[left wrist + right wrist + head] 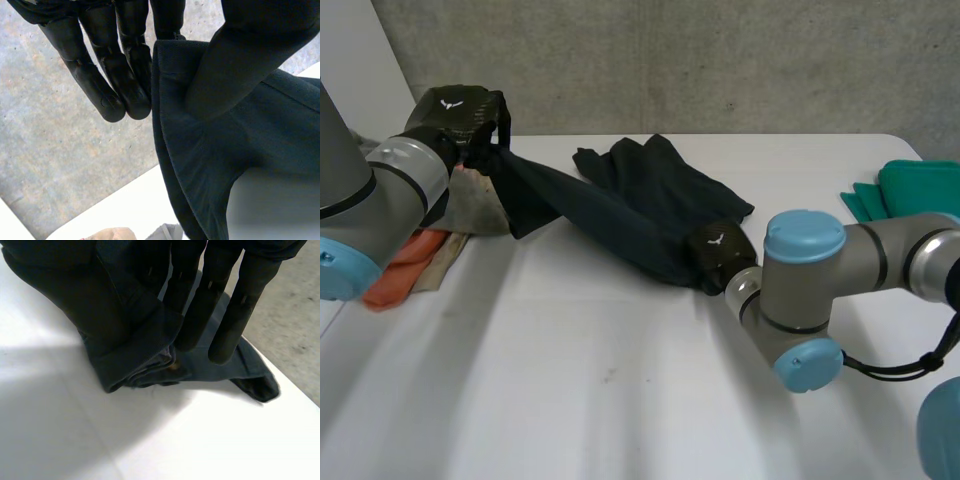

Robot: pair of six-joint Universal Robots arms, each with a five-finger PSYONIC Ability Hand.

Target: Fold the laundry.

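Together, left hand [455,115] and right hand [719,250] pinch the dark garment [638,198].

We see a white table [620,400] set against a grey concrete wall [720,60]. At the table's left end we find an orange cloth [392,272] lying crumpled, with a beige cloth [478,205] partly over it and spreading towards the wall. At the far right edge we see a teal cloth [912,190] lying flat, well apart from the other two.
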